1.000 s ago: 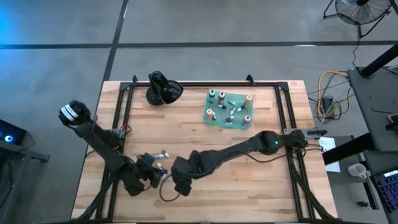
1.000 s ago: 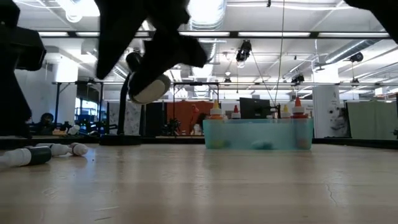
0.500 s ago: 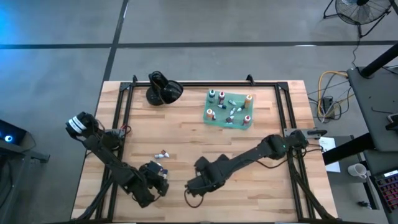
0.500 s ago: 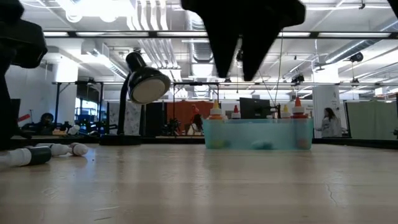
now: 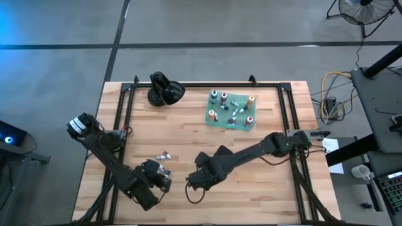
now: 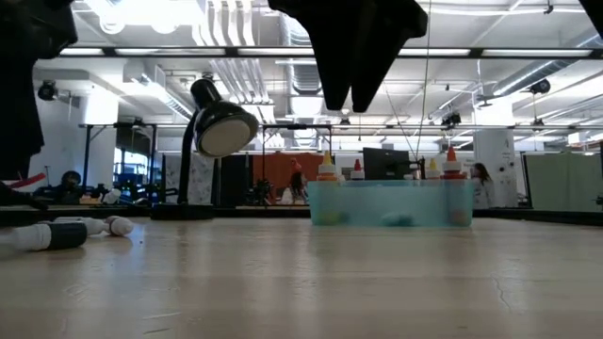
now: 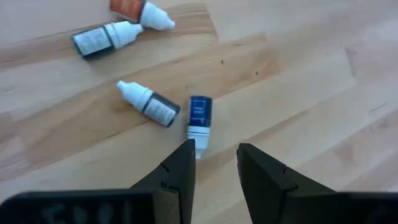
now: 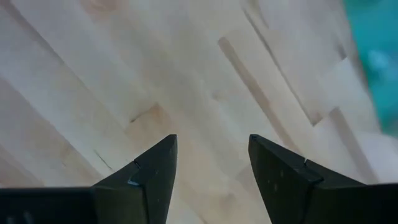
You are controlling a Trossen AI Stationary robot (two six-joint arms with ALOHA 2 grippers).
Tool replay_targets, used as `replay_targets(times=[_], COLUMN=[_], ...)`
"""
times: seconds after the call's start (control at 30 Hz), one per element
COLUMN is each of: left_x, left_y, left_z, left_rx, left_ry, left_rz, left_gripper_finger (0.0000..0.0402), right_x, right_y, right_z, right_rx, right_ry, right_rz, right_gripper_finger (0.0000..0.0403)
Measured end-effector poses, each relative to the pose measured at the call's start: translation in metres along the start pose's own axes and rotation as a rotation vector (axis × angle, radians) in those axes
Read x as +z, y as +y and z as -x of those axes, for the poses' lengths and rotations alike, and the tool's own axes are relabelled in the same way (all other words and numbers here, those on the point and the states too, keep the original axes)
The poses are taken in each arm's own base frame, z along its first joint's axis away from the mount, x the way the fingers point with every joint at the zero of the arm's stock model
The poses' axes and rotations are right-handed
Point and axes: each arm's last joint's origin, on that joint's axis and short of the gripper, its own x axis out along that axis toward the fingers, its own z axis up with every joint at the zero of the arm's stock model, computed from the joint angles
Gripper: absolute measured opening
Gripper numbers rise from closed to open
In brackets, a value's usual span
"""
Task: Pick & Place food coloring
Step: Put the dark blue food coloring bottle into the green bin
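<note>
Several small food coloring bottles lie on their sides on the wood at the near left point(image 5: 163, 155): an orange one point(image 7: 127, 7), a dark one with a white cap point(image 7: 106, 37), a white-capped one point(image 7: 146, 104) and a blue one point(image 7: 200, 118). My left gripper point(image 7: 214, 155) hovers open just short of the blue bottle, with nothing between its fingers point(image 5: 161, 181). More bottles stand in the teal tray point(image 5: 231, 110). My right gripper point(image 8: 211, 162) hangs open over bare wood point(image 5: 193, 182), to the right of the left gripper.
A glossy black rounded object point(image 5: 164, 90) stands at the far edge, left of the tray. Black frame rails point(image 5: 125, 107) run along the table's left, right and far sides. Bare wood lies between the loose bottles and the tray point(image 6: 391, 202).
My right gripper has drawn away from the left gripper toward the table's right edge, risen a little and tipped steeper downward. My left gripper has stayed about where it was. The loose bottles have stayed where they were.
</note>
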Motion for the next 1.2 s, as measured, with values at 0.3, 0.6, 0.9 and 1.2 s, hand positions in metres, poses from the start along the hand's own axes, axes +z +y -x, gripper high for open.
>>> replay_targets(times=[0.3, 0.6, 0.9, 1.2], left_x=[0.005, 0.006, 0.006, 0.026], left_y=[-0.005, -0.006, -0.006, -0.011], left_z=[-0.008, -0.008, -0.009, -0.022], left_rx=[0.038, 0.032, 0.033, 0.1], left_ry=[0.049, 0.047, 0.044, 0.108], left_rz=[0.033, 0.031, 0.008, -0.017], left_gripper_finger=[0.0092, 0.0092, 0.0092, 0.0092], right_x=[0.018, 0.021, -0.021, -0.066], right_y=[-0.017, -0.008, -0.073, -0.136], right_z=[-0.04, -0.031, -0.023, -0.02], right_rx=[-0.094, 0.348, 0.314, 0.359], right_ry=[0.055, -0.09, -0.184, -0.154], right_rz=[0.016, 0.087, -0.15, -0.457], right_gripper_finger=[0.0192, 0.0191, 0.0192, 0.0191])
